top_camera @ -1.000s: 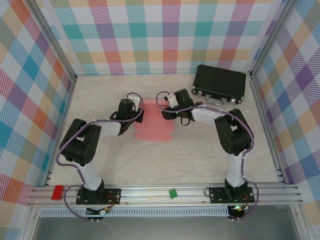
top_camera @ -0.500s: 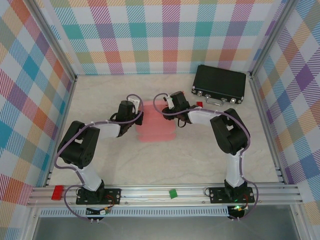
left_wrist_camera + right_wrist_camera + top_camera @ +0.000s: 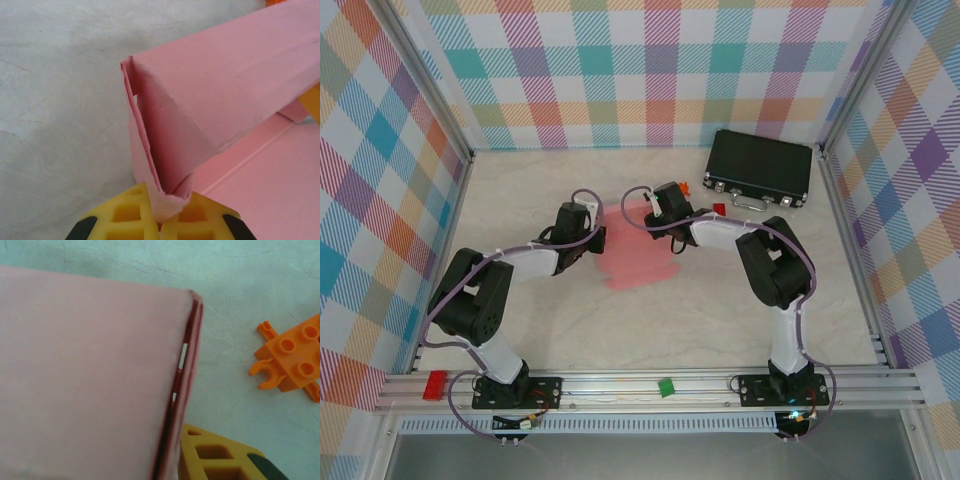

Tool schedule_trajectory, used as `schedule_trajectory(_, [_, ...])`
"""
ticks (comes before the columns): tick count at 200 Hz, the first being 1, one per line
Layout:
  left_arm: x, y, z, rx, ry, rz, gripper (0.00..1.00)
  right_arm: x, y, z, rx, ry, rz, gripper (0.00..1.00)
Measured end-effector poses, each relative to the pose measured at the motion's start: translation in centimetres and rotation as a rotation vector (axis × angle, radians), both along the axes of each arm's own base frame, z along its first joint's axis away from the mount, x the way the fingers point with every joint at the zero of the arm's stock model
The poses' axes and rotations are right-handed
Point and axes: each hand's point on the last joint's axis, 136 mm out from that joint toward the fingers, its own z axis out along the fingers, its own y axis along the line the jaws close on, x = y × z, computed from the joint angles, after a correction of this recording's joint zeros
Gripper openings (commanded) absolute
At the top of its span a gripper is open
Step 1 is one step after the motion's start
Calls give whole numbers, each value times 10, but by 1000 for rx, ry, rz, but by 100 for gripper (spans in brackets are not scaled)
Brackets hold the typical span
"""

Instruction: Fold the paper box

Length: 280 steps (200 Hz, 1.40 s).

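The paper box (image 3: 640, 255) is light-pink card lying partly folded mid-table between both arms. My left gripper (image 3: 592, 237) is at its left edge. In the left wrist view the yellow fingers (image 3: 127, 217) are shut on a pinched corner of the paper box (image 3: 225, 85), whose side wall stands up from the flat sheet. My right gripper (image 3: 660, 212) is at the box's far right corner. In the right wrist view a raised panel of the paper box (image 3: 85, 375) hides one finger. The doubled edge runs down against the visible yellow finger (image 3: 215, 457).
A black case (image 3: 760, 168) lies at the back right. An orange toy (image 3: 684, 187) and a small red block (image 3: 718, 208) sit just behind the right gripper; the orange toy (image 3: 292, 360) is close to the box's corner. Plaid walls enclose the table.
The right gripper has shifted slightly left and back along the box's far edge, uncovering the orange toy. The pink sheet has slid a little toward me. The left grip is unchanged.
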Motion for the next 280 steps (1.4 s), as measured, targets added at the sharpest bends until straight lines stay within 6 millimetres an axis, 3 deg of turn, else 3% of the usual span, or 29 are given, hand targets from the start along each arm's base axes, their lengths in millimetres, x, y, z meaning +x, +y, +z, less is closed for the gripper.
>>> schedule_trajectory(57, [-12,-2,0,-30,75,3,5,4,2,7,-37,6,-13,21])
schedule_trajectory(188, [-14,-12,1,-117,325,119,9,-7,-7,12,-254,104,51,21])
schedule_trajectory(280, [-46,-21,-7,-296,543,238,5,-29,-12,17,-329,209,190,21])
